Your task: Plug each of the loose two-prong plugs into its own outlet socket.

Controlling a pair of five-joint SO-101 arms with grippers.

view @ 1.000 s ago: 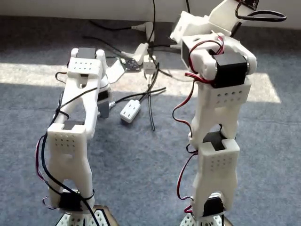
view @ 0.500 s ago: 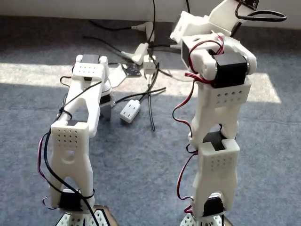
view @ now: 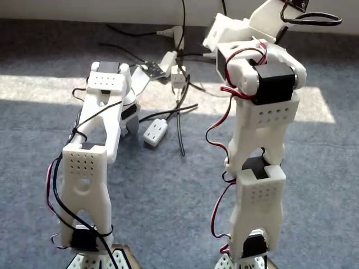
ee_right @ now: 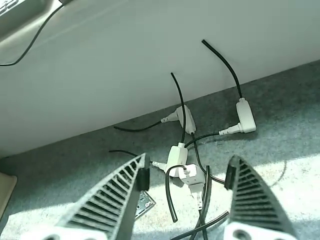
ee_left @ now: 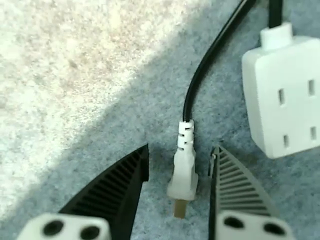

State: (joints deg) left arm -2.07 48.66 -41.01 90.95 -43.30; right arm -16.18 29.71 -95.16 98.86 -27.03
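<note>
With left gripper (ee_left: pixel 181 148) gaping astride two-prong plug (ee_left: pixel 183 176), prongs pointing back toward wrist: lower straight, clamp on moulded body, not on cord (ee_left: pixel 210 57). Mind outlet block (ee_left: pixel 284 97) just beyond one finger; avoid nudging it.

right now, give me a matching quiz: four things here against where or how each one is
Things
1. left claw
2. right claw
3. small white plug
4. white outlet block

States
A. on the carpet, visible sockets empty
B. open, raised high above scattered plugs
C. open, low, fingers either side of a plug
D. on the carpet inside an open claw, ungripped

Pairs: 1-C, 2-B, 3-D, 4-A
</note>
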